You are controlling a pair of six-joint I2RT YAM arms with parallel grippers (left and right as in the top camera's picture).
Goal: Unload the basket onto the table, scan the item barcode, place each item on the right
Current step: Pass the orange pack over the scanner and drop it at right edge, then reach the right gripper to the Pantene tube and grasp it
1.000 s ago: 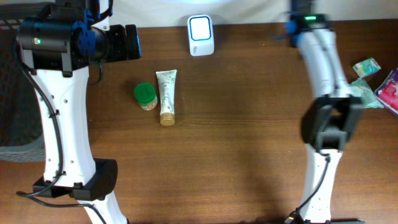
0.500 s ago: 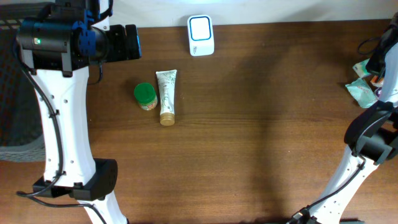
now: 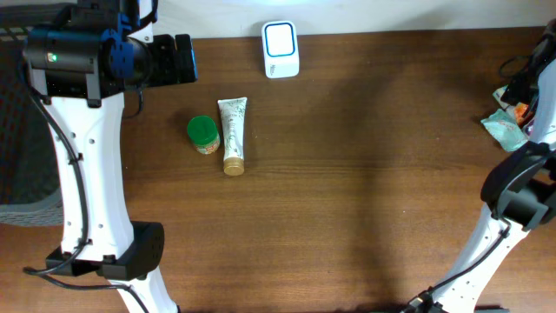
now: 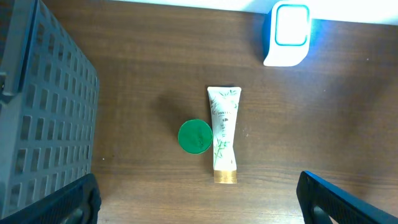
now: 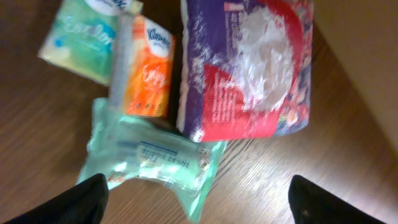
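The right gripper (image 5: 202, 200), jaws wide open over the green wipes pack (image 5: 155, 163) at lower centre, should drop straight, pinch mid-pack and miss the orange tissues (image 5: 149, 78).

Table (image 3: 365, 191) centre & front: bare wood, wide room betw. the two arms. Scanner (image 3: 281, 49) sits at back edge, mid, w/ open wood on both sides & in front. Tube (image 3: 233, 135) lies flat w/ jar (image 3: 202, 134) hard against its L side, no gap betw. them; tube's R side & both ends are free. L arm (image 3: 82, 165) stands near jar, leaving a narrower lane there. Crate (image 4: 43, 124) walls off far L edge. R edge is crowded: wipes (image 5: 155, 158), orange tissues (image 5: 152, 68), green tissues (image 5: 81, 34), purple bag (image 5: 249, 68) all packed touching, no lane betw. them. R arm (image 3: 512, 200) is close by.
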